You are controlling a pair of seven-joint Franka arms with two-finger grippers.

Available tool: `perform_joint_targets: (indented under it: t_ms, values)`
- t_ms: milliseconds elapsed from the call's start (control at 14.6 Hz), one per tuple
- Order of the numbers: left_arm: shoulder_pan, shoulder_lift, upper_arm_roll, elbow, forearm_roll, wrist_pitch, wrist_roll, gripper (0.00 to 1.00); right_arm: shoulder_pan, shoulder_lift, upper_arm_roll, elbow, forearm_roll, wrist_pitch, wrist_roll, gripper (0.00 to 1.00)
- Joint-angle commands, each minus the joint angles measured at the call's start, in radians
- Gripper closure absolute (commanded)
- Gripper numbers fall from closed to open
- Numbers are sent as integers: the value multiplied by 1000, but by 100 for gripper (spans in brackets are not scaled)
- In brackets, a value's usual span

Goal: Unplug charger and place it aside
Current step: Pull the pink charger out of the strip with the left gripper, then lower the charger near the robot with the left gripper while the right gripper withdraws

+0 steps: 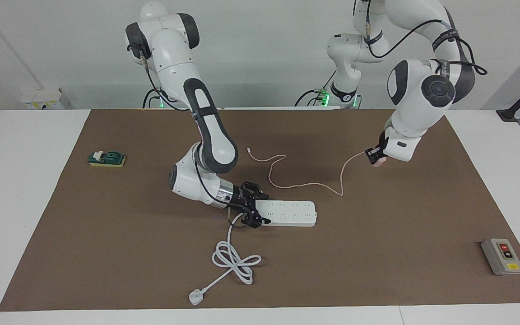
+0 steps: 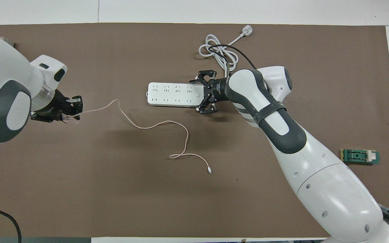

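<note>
The charger (image 1: 378, 162) is a small pale pink cube. My left gripper (image 1: 374, 155) is shut on it, raised over the mat toward the left arm's end, clear of the power strip (image 1: 294, 213). In the overhead view the left gripper (image 2: 74, 106) hides most of the charger (image 2: 71, 117). Its thin pink cable (image 2: 154, 125) trails across the mat and ends in a tiny connector (image 2: 209, 171). My right gripper (image 1: 263, 208) is open at the cord end of the white power strip (image 2: 171, 94), which lies flat on the mat.
The strip's thick white cord (image 1: 233, 259) is coiled farther from the robots, and its plug (image 1: 195, 297) lies near the mat's edge. A grey switch box (image 1: 501, 256) sits toward the left arm's end. A green block (image 1: 106, 158) sits toward the right arm's end.
</note>
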Motion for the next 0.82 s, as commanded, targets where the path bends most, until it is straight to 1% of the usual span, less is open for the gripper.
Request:
perform_joint_targets:
  t_ms: [0, 68, 341, 478, 546, 683, 751]
  values:
    - [51, -151, -9, -237, 2, 157, 199, 100, -24, -67, -4, -46, -55, -51, 26, 0]
    - [52, -178, -9, -294, 2, 210, 227, 100, -36, -85, -7, -55, -70, -71, 35, 0]
    - [100, -222, -10, -411, -1, 293, 392, 100, -105, -151, -9, -54, -178, -174, 94, 0]
    - [111, -242, -9, -488, -30, 389, 431, 100, -142, -185, -10, -54, -219, -227, 97, 0]
    - [114, -247, -6, -525, -53, 443, 460, 100, -160, -202, -10, -52, -244, -250, 97, 0]
    - [149, -247, -9, -569, -62, 501, 500, 100, -189, -242, -12, -49, -310, -280, 97, 0]
    - [150, -245, -6, -580, -81, 521, 517, 100, -197, -268, -12, -51, -362, -286, 95, 0]
